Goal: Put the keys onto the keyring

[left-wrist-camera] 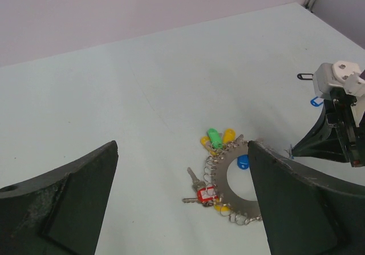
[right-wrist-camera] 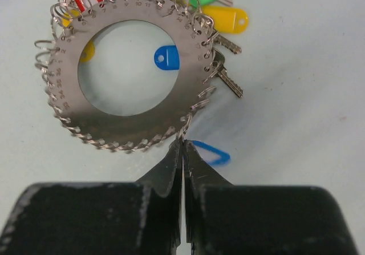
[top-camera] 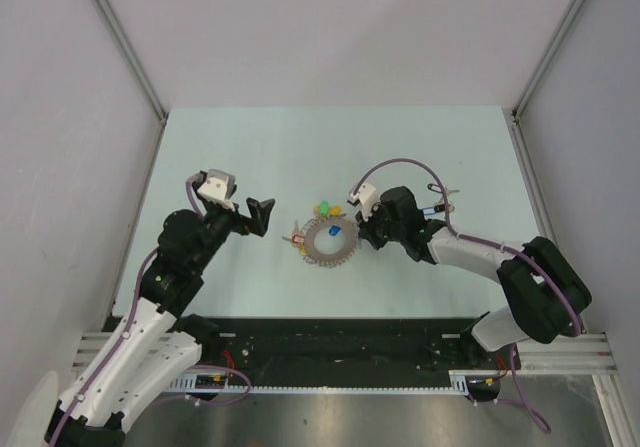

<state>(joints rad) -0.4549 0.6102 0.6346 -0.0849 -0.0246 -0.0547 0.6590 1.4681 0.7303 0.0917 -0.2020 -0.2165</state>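
From the top camera you see the keyring [top-camera: 330,240] lying flat near the middle of the table [top-camera: 240,147], between the two arms. Your left gripper [top-camera: 264,215] hangs just to its left, jaws apart. Your right gripper [top-camera: 357,235] meets its right edge.

The left wrist camera sharpens what the top one blurs. The wide-open left fingers [left-wrist-camera: 63,203] frame the ring, which carries red, green and yellow tags [left-wrist-camera: 213,136]. Three loose keys [left-wrist-camera: 315,101] with black and blue tags lie beyond the right arm.

Only the right wrist camera shows the right fingers [right-wrist-camera: 171,169] pressed together, tips touching the ring's rim beside a blue tag [right-wrist-camera: 211,153]. Whether they pinch a wire loop, you cannot tell.
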